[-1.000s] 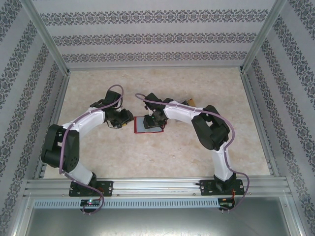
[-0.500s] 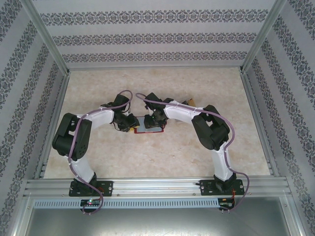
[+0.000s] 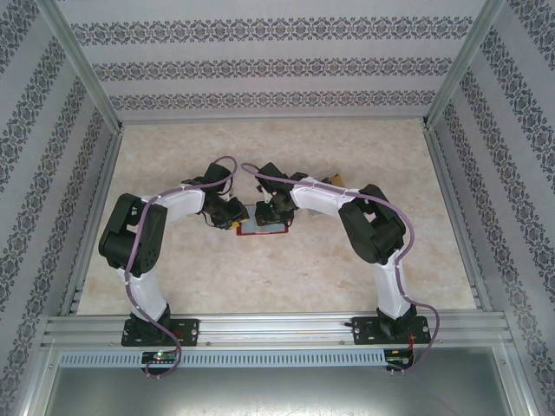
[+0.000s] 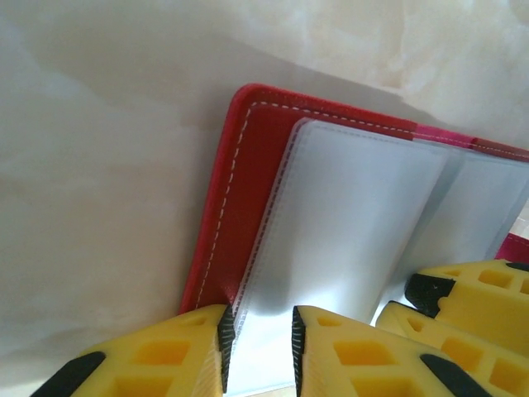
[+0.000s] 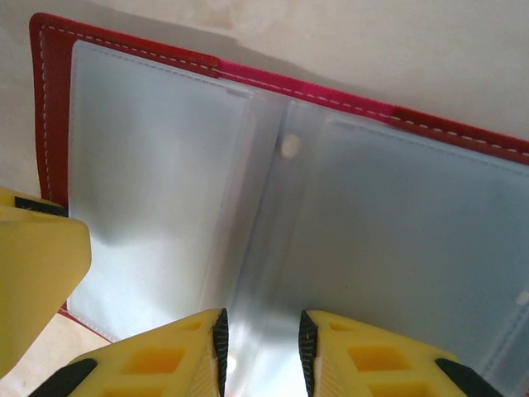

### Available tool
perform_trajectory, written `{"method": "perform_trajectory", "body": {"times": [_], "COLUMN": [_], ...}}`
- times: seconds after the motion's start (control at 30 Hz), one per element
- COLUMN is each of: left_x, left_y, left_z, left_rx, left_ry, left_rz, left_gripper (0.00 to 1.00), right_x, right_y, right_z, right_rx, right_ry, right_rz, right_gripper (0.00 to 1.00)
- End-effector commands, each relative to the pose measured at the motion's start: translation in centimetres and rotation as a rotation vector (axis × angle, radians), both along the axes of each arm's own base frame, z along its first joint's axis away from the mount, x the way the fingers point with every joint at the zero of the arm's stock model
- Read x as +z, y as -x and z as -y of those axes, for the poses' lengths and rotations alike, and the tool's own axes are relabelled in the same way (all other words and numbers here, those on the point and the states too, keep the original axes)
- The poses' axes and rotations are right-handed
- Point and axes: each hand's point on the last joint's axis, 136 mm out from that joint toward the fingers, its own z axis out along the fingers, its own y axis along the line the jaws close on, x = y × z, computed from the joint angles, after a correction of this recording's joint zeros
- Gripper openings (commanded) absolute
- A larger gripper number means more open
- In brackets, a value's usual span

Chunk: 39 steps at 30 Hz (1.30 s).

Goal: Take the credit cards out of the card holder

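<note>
Marbled beige bench point(image 3: 347, 260), patterned walls point(image 3: 277, 69) around; red card holder point(image 3: 263, 228) lies open; left tool point(image 4: 258, 327) at its nine o'clock, right tool point(image 5: 260, 331) at two, both narrowly parted, nothing visibly clamped.

No writing, brand, number or sign legible anywhere. Close up from both wrists, the card holder point(image 5: 273, 215) carries nothing readable. Top view too coarse for any lettering.
</note>
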Motion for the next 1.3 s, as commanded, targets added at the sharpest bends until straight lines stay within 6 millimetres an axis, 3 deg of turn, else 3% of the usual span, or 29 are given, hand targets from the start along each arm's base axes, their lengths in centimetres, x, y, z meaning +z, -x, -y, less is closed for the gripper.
{"method": "perform_trajectory", "body": {"times": [0.0,0.2,0.43,0.63,0.8,1.1,1.27], "left_x": [-0.1,-0.1,-0.5,1.0,2.2,3.1,3.7], "left_y": [0.2,0.1,0.2,-0.4,-0.7,-0.8,-0.6], "left_z": [-0.3,-0.1,2.0,3.0,3.9,5.8,5.3], "left_rx": [-0.011,-0.018,-0.067,-0.080,-0.095,-0.125,-0.138], "left_ry": [-0.047,-0.051,0.032,0.095,0.156,0.278,0.240], "left_rz": [-0.013,-0.014,-0.030,0.015,0.053,0.077,0.097], "left_gripper": [0.31,0.31,0.23,0.10,0.05,0.00,0.00], "right_x": [-3.1,-3.2,-3.5,-3.4,-3.3,-2.8,-2.4], "right_y": [1.6,1.7,1.8,1.8,1.7,1.5,1.4], "right_z": [2.0,1.9,1.8,1.8,2.0,1.9,1.9], "right_rx": [-0.022,-0.026,-0.028,-0.037,-0.048,-0.058,-0.066], "right_ry": [0.072,0.063,0.045,0.028,0.011,-0.034,-0.052], "right_rz": [-0.086,-0.092,-0.107,-0.112,-0.114,-0.119,-0.118], "right_gripper": [0.33,0.33,0.31,0.28,0.25,0.19,0.19]}}
